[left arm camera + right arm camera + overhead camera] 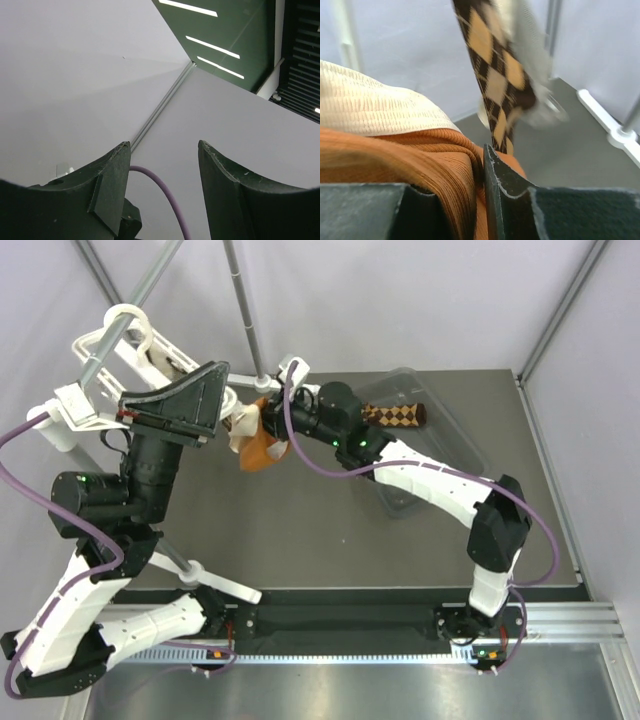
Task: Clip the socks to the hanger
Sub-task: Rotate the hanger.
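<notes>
My right gripper (272, 428) is shut on a plain orange sock (262, 452) with a cream part, held above the table's middle. In the right wrist view my gripper (470, 190) pinches the orange sock (420, 165). One argyle sock (495, 75) hangs from above just beyond my fingers, its top out of frame. The other argyle sock (396, 417) lies in a clear plastic tray (450, 440). The white hanger (105, 355) hangs on a slanted pole at the far left. My left gripper (200, 390) is raised beside it, open and empty (162, 150), facing the wall.
A grey upright pole (245, 310) stands on a white base (285, 375) at the back centre, close to my right gripper. The pole's base also shows in the right wrist view (620, 135). Purple cables loop round both arms.
</notes>
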